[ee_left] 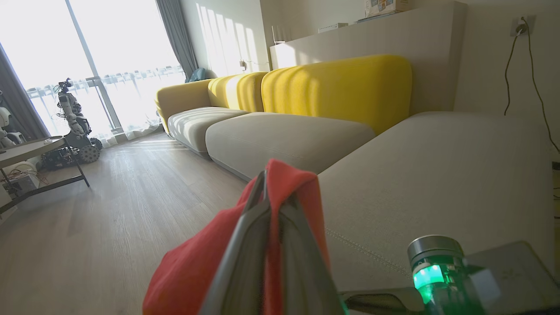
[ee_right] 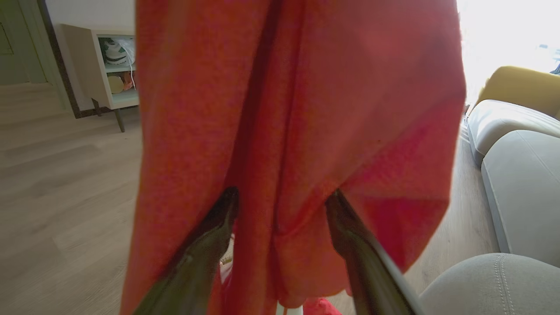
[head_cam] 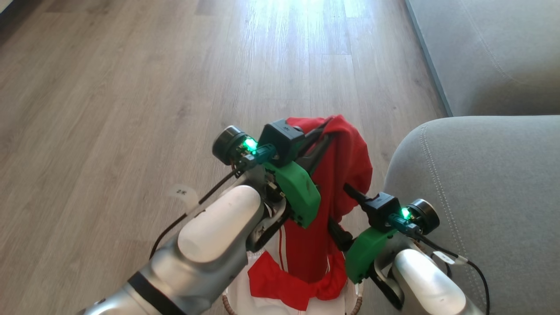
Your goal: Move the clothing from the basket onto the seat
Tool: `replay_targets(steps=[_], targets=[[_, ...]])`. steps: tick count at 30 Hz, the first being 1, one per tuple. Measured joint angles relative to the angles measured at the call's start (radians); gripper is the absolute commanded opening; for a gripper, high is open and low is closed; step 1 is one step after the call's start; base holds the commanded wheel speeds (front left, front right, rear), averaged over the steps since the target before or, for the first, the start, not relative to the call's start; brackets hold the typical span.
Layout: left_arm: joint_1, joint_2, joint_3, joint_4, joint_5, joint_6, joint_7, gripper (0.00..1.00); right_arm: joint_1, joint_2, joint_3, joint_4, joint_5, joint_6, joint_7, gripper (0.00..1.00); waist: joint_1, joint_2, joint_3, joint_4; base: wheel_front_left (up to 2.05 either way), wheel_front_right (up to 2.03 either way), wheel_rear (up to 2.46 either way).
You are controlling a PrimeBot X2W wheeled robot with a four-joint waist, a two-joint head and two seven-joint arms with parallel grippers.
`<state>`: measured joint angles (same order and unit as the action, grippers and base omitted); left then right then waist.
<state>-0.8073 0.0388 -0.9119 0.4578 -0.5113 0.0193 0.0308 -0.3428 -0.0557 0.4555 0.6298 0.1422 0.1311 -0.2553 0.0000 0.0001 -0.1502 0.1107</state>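
Observation:
My left gripper is shut on the top of a red garment of the clothing, which hangs down from it above the basket. The left wrist view shows the left gripper pinching red cloth. My right gripper stands open lower down, its fingers spread against the hanging cloth, a fold lying between its fingertips. More red and white clothing lies in the basket. The grey seat is just to the right.
Wood floor stretches ahead and to the left. A second grey cushion lies at the far right, with yellow sofa backs behind. A table and another robot stand by the window, and a low cabinet stands by the wall.

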Motion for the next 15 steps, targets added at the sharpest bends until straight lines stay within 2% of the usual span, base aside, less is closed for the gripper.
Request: replay_targets(steps=[1, 2, 3, 4, 5, 6, 12, 13, 15], targets=[[0.000, 0.000, -0.007, -0.002, -0.002, 0.000, 0.000, 0.00, 0.000, 0.000, 0.002, 0.000, 0.000, 0.000, 0.000, 1.00, 0.0000, 0.0000, 0.000, 0.002, 0.00, 0.00, 0.00], [0.000, 0.000, -0.007, -0.002, -0.002, 0.000, 0.000, 0.00, 0.000, 0.000, 0.002, 0.000, 0.000, 0.000, 0.000, 0.89, 0.0000, 0.0000, 0.000, 0.002, 0.00, 0.00, 0.00], [0.000, 0.000, -0.010, -0.005, -0.007, 0.000, 0.000, 0.00, -0.001, 0.000, 0.004, 0.000, 0.002, 0.000, 0.000, 0.89, 0.0000, 0.0000, 0.000, 0.004, 0.00, 0.00, 0.00], [0.000, 0.000, -0.011, -0.008, -0.009, 0.002, 0.000, 0.00, -0.001, 0.000, 0.004, 0.000, 0.003, 0.000, 0.000, 0.47, 0.0000, 0.0000, -0.001, 0.006, 0.00, 0.00, 0.00], [0.000, 0.000, -0.013, -0.011, -0.009, 0.005, 0.000, 0.00, -0.002, 0.000, 0.004, 0.001, 0.008, 0.000, 0.000, 0.18, 0.0000, 0.0000, -0.001, 0.008, 0.00, 0.00, 0.00], [0.000, 0.000, -0.013, -0.012, -0.012, 0.007, 0.000, 0.00, -0.003, 0.000, 0.005, 0.001, 0.008, 0.000, 0.000, 0.00, 0.0000, 0.0000, -0.001, 0.010, 0.00, 0.00, 0.00], [0.000, 0.006, -0.008, 0.010, -0.034, 0.025, -0.003, 0.00, -0.020, 0.000, -0.032, -0.003, 0.008, 0.000, 0.000, 0.00, 0.0000, 0.0000, 0.005, 0.006, 0.00, 0.00, 0.00], [0.001, 0.009, -0.006, 0.016, -0.036, 0.026, -0.007, 0.06, -0.020, 0.000, -0.041, -0.006, 0.008, 0.000, 0.000, 0.00, 0.0000, 0.0000, 0.007, 0.004, 0.00, 0.00, 0.00], [0.004, 0.015, -0.001, 0.030, -0.050, 0.033, -0.015, 0.35, -0.019, 0.000, -0.058, -0.009, 0.008, 0.000, 0.000, 0.00, 0.0000, 0.0000, 0.009, -0.004, 0.00, 0.00, 0.00]])
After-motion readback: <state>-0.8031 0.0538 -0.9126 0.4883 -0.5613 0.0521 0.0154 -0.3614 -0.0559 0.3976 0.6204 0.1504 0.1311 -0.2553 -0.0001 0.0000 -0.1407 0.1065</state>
